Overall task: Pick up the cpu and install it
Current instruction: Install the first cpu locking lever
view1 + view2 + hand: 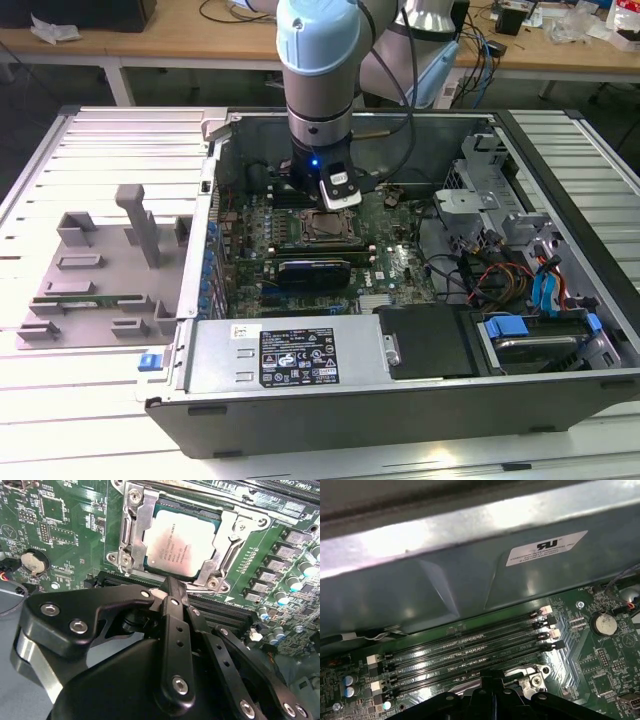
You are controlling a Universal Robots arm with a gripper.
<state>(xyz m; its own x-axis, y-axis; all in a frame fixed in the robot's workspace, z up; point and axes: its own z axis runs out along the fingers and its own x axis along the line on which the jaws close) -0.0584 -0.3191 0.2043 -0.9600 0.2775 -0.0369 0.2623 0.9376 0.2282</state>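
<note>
The cpu (180, 542), a pale silvery square chip, lies flat inside the metal socket frame (131, 535) on the green motherboard (65, 535). In the exterior view the cpu (323, 226) sits mid-board inside the open computer case, just in front of the arm's wrist (318, 130). My gripper (170, 584) hangs just off the socket's edge, over the black memory slots. Its black fingers (175, 625) are pressed together with nothing between them. The first wrist view shows the gripper (492, 687) over the memory slots (470, 652).
The case wall (445, 585) rises close behind the memory slots. A long black card (313, 271) lies in front of the socket. At the exterior view's right are cables (480, 270) and a drive cage (540, 340). A grey fixture tray (100, 270) sits left of the case.
</note>
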